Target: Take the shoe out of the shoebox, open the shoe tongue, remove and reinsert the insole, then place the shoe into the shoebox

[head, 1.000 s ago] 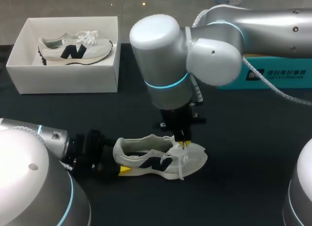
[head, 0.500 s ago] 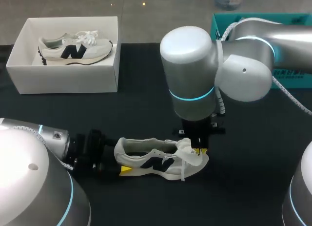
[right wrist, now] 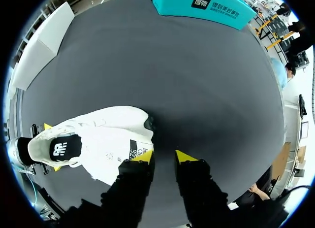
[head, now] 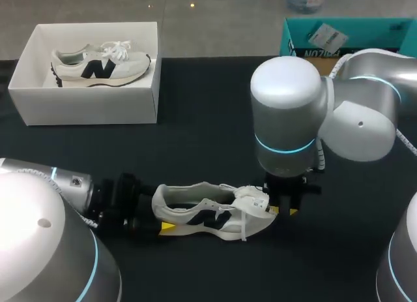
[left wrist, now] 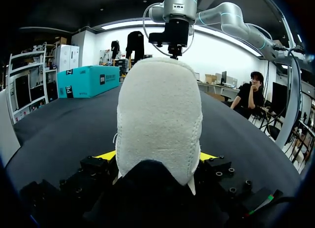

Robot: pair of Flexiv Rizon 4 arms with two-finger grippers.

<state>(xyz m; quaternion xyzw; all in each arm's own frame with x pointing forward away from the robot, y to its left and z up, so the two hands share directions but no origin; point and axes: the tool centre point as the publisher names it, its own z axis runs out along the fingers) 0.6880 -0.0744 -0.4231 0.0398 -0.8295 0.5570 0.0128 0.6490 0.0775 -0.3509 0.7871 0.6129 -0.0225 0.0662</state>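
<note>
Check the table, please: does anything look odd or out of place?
Only the tongue of the shoe on the table: it lies folded forward over the toe, its label side up.

Matt black cloth over the table [head: 195,132], no shine anywhere. Smooth, dull white paperboard for the shoebox [head: 91,105]. On the shoe [head: 212,214]: off-white woven fabric with soft suede-like panels, a dark smooth side logo, thin cloth laces. At its heel, close to the left gripper [left wrist: 157,156], a nubby towel-like knit with a stitched seam. Same fabrics on the second shoe [head: 101,64]. Smooth silver shells with a satin sheen on the left arm [head: 39,250] and right arm [head: 287,113], each with a glossy lit ring. Matt black hardware on the right gripper [right wrist: 164,156], flat yellow plastic on its fingertips [right wrist: 186,156]. Smooth teal cardboard with a slight sheen for the box [head: 345,38].
</note>
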